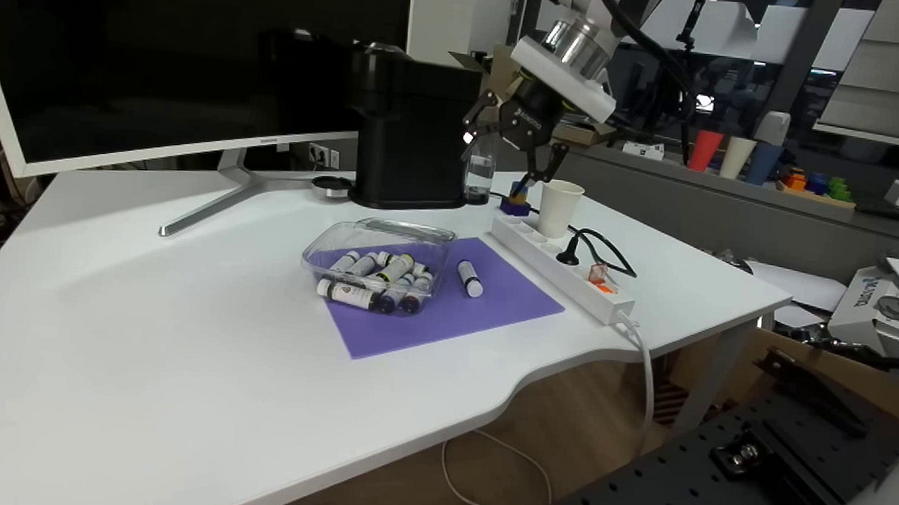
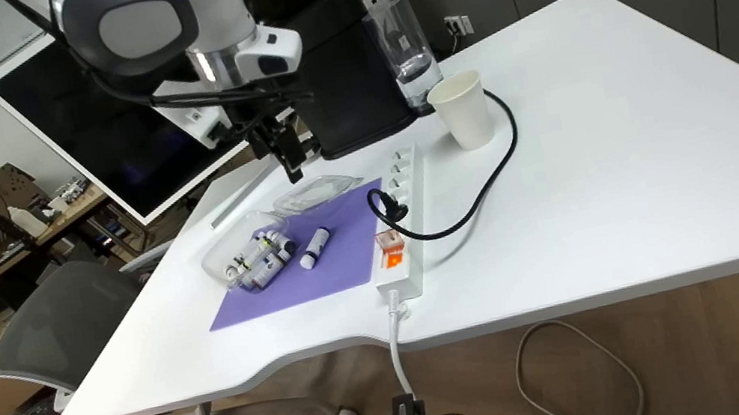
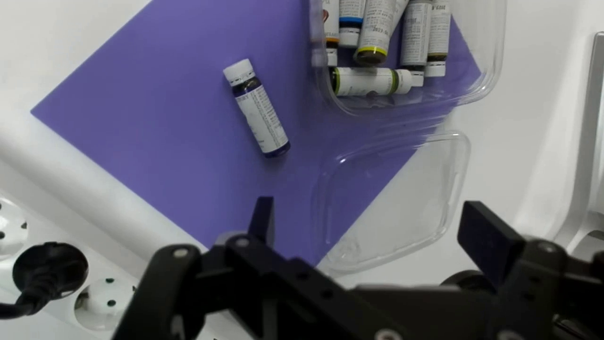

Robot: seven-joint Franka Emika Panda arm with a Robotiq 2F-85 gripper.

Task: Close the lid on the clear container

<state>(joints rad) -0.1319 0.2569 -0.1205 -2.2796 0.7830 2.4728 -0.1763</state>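
Note:
The clear container [image 1: 327, 246] is a shallow transparent box on a purple sheet [image 1: 446, 332], holding several small bottles [image 1: 396, 269]. It also shows in an exterior view [image 2: 228, 247] and at the top of the wrist view [image 3: 494, 56]. The lid [image 3: 401, 198] is a transparent flap at the container's edge, folded open and lying out on the coffee machine side; it shows in both exterior views [image 1: 409, 228] [image 2: 317, 192]. My gripper [image 3: 370, 215] is open and empty above the lid, its fingers apart on either side of it in the wrist view. Both exterior views show it raised [image 1: 495, 167] [image 2: 296, 159].
A loose bottle [image 1: 470, 278] lies on the sheet beside the container. A white power strip [image 1: 555, 268] with a black plug, a paper cup [image 1: 560, 204] and small blocks [image 1: 516, 202] stand alongside. Behind are a black coffee machine [image 1: 417, 130], a glass [image 1: 480, 179] and a monitor stand [image 1: 217, 197].

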